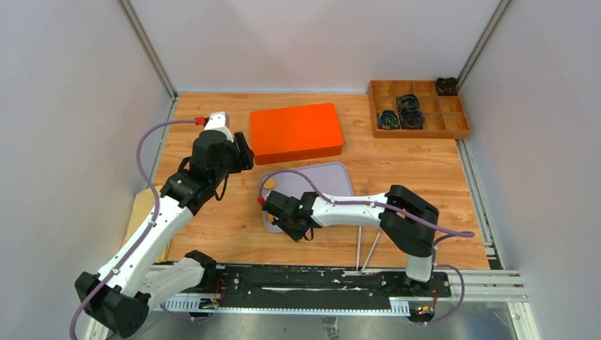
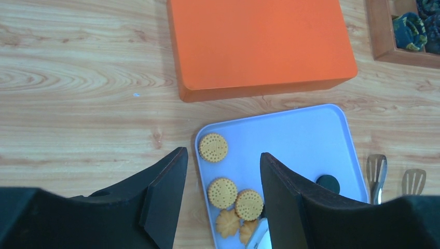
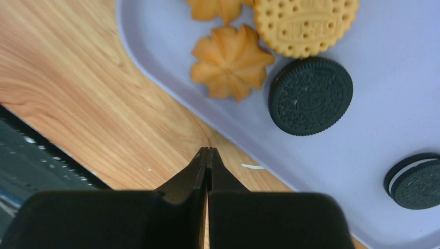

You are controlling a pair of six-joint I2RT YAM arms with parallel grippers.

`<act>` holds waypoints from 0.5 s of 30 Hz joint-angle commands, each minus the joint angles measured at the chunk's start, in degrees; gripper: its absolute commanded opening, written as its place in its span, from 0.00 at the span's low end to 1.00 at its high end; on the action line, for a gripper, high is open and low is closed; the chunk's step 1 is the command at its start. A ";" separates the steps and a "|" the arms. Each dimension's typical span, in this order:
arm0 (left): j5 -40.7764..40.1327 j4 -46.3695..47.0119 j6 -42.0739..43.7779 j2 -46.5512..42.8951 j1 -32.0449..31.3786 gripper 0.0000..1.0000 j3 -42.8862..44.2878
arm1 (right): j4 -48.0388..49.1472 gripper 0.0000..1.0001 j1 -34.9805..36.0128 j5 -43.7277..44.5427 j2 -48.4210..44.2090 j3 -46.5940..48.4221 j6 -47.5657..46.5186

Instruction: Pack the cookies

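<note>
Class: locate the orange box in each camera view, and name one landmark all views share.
Top external: orange box at centre back, behind the tray.
Left wrist: top centre.
Right wrist: not in view.
Shared landmark: the lavender tray.

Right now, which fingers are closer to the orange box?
Left. The left fingers are just beside the orange box; the right fingers are farther away, by the tray.

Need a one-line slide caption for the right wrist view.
Right claw, shut, beside the lavender tray with a flower cookie, round golden cookie and black cookies.
</note>
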 commanded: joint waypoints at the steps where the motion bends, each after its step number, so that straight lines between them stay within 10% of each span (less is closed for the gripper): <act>1: 1.10 1.21 -0.46 0.79 0.42 0.59 -1.17 | -0.47 0.00 0.51 4.29 0.08 -2.25 1.93; 15: -1.55 -0.57 1.52 -1.16 0.42 0.59 -0.92 | -1.72 0.00 -5.77 9.75 2.44 3.27 -0.01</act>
